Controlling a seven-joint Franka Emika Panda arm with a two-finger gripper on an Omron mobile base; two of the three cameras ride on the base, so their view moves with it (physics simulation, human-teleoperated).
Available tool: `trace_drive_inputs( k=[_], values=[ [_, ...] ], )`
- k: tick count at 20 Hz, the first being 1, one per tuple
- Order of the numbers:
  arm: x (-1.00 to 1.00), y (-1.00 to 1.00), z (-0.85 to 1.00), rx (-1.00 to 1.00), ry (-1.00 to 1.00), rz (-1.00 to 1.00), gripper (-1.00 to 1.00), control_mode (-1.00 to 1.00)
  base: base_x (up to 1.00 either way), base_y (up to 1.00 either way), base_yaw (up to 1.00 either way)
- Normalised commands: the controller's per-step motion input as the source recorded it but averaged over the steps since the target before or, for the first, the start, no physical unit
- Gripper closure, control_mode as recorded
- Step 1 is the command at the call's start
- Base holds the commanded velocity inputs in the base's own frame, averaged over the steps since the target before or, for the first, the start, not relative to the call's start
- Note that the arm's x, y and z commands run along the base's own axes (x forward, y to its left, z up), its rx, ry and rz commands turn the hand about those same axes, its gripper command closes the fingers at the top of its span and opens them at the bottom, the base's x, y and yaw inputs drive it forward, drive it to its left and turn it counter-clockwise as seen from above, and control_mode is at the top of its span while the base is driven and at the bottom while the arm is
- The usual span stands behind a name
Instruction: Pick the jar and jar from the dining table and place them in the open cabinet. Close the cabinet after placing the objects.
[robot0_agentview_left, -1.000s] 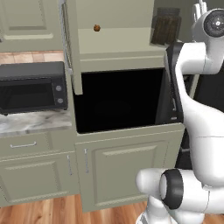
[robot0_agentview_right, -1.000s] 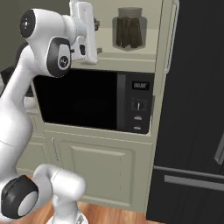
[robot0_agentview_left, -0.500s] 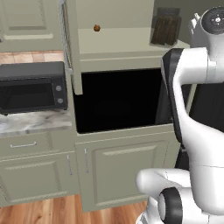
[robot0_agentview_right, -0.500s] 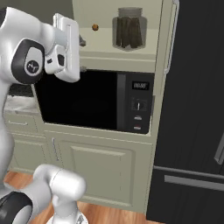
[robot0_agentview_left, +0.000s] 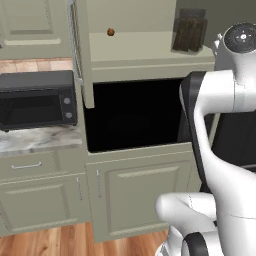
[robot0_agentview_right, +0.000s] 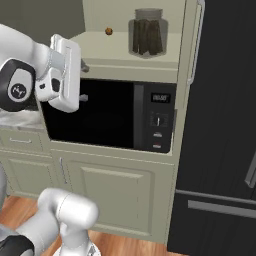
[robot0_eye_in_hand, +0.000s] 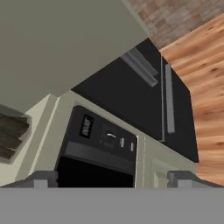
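A sage-green kitchen wall faces the robot, with a built-in black microwave (robot0_agentview_right: 110, 116) set under an open cabinet (robot0_agentview_right: 125, 47) whose shelf is lit and whose door (robot0_agentview_left: 80, 55) hangs swung out to the left in the left base view. One glass jar (robot0_agentview_right: 147, 38) of dark brown sticks stands upright on the cabinet shelf, toward its right side, and a small brown ball (robot0_agentview_right: 108, 31) lies further back on the same shelf. A black toaster oven sits on a marble counter (robot0_agentview_left: 35, 142) to the left, and a black fridge (robot0_agentview_right: 220, 130) fills the right side. The gripper (robot0_eye_in_hand: 113, 177) is spread wide and holds nothing; in the hand view its tips point toward the microwave's control panel, with the jar at the far left edge. Judging by this, one jar appears already placed. Only one jar can be seen on the shelf, so the second probably remains to be fetched from the dining table, and the cabinet door is not yet closed.
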Motion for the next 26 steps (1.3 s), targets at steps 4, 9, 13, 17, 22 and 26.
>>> trace_drive_inputs(
  k=[4,9,13,17,22,26],
  values=[
    [-0.02,0.00,0.00,0.00,0.00,0.00,-1.00,-1.00,0.00,0.00,0.00],
    [-0.21,0.00,0.00,0.00,0.00,-0.01,-1.00,1.00,-0.25,0.00,-0.01],
    [0.00,0.00,0.00,0.00,0.00,0.00,-1.00,1.00,-0.80,0.00,-0.03],
    [0.00,0.00,0.00,0.00,0.00,0.00,-1.00,1.00,-0.93,0.00,-0.03],
    [0.00,0.00,0.00,0.00,0.00,0.00,-1.00,1.00,-0.96,0.03,-0.08],
    [0.00,0.00,0.00,0.00,0.00,0.00,-1.00,1.00,-1.00,0.08,-0.25]
  ],
)
